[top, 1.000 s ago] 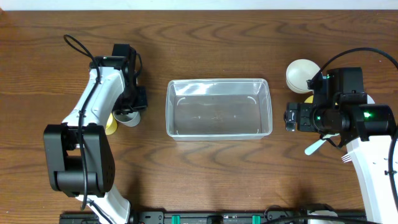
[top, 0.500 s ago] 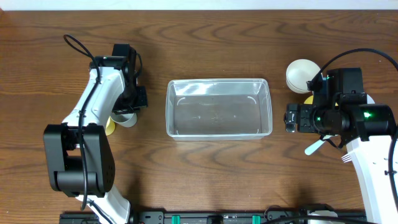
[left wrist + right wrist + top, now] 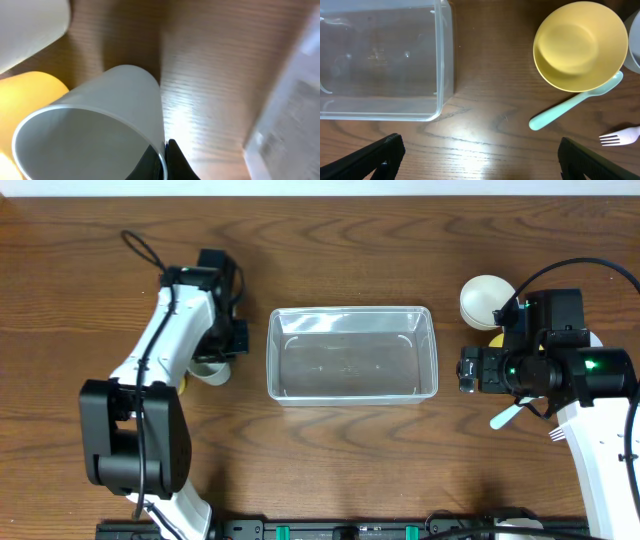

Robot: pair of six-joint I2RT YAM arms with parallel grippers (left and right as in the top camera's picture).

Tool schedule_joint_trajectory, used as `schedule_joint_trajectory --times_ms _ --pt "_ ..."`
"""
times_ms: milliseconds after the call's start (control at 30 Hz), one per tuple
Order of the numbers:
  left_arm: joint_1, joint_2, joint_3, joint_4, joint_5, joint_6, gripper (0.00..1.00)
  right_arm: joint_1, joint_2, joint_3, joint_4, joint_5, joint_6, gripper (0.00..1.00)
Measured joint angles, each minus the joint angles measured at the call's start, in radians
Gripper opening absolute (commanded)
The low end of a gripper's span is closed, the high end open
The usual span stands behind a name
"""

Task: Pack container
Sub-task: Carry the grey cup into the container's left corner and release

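- Left of container (image 3: 352, 352), gripping white cup (image 3: 100, 100) wall with left gripper (image 3: 214, 356), closed tight.
- Right of container, hovering with right gripper (image 3: 481, 155) spread wide, nothing held.

White cup (image 3: 117, 92) bottom-cropped; blurred wall, probably the container (image 3: 292, 112)

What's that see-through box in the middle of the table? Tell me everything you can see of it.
The container is a rectangular bin of clear, glossy plastic with rounded corners and a raised rim; the wood grain shows through its floor. It stands upright, open-topped and empty, with no lid in view. It sits flat on the wooden table, near its middle, its long sides running left to right in the overhead view. Only the table touches it.
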Motion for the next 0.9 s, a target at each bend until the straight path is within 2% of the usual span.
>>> schedule_joint_trajectory --times_ms 167,367,467,667,900 --pt "-0.084 -0.056 0.127 -0.072 0.000 0.003 0.06 0.000 0.000 0.000 0.003 0.001 0.000 0.99" --pt "-0.218 -0.204 0.216 -0.034 0.000 0.028 0.06 0.000 0.000 0.000 0.003 0.004 0.000 0.99" --pt "-0.283 -0.224 0.220 -0.023 0.000 0.045 0.06 0.000 0.000 0.000 0.003 0.004 0.000 0.99" --pt "-0.354 -0.140 0.214 0.002 0.001 0.053 0.06 0.000 0.000 0.000 0.003 0.005 0.000 0.99" --pt "-0.371 0.013 0.210 0.031 0.000 0.053 0.06 0.000 0.000 0.000 0.003 0.006 0.000 0.99"
